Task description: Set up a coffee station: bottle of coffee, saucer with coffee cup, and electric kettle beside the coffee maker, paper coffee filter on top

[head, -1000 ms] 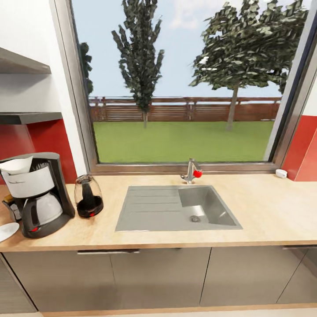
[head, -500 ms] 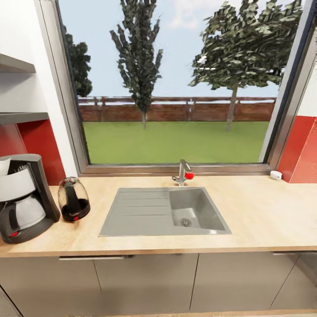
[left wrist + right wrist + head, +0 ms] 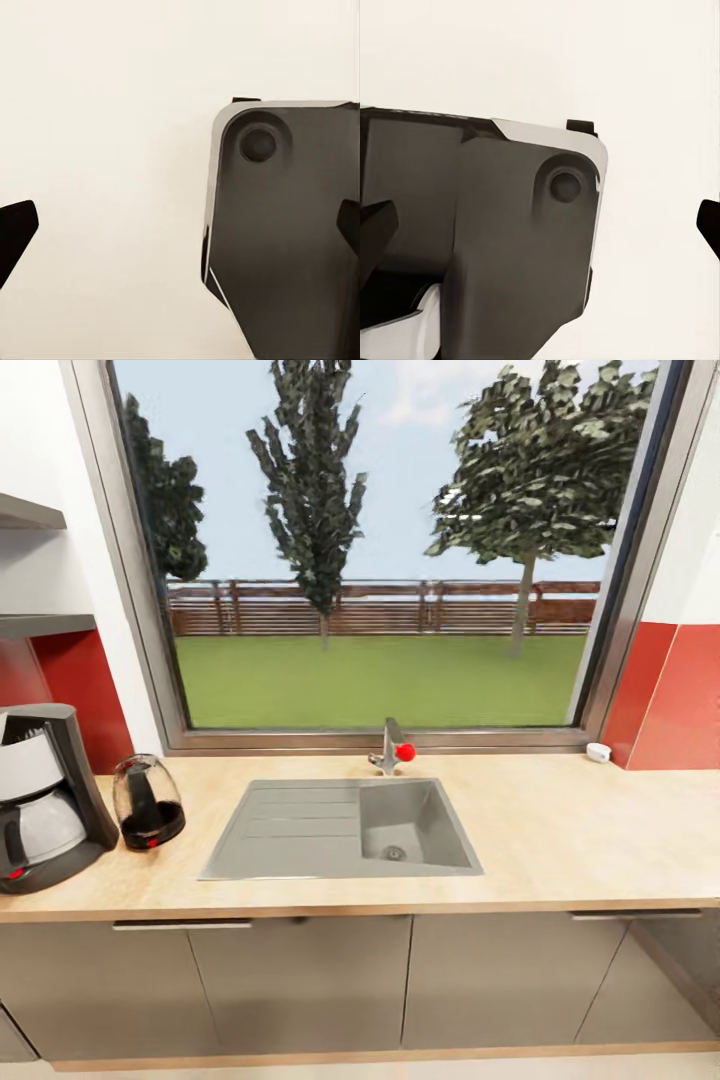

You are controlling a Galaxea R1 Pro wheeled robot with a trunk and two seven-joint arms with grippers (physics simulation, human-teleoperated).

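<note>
kettle (image 3: 147,801) between coffee maker (image 3: 42,796), sink (image 3: 340,828)

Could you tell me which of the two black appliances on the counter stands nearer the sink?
The kettle: the squat, see-through one, standing between the taller coffee maker and the sink.

— What's on the countertop (image 3: 560,830)?
— Coffee maker (image 3: 42,795) at the far left, upright, black with a white band, glass carafe in place, partly cut off by the frame edge.
— And the kettle (image 3: 147,801)?
— Just beside it, toward the sink, upright, glossy see-through body, black base, red switch facing front.
— Shelf (image 3: 45,625)?
— Dark board on the wall above the coffee maker.
</note>
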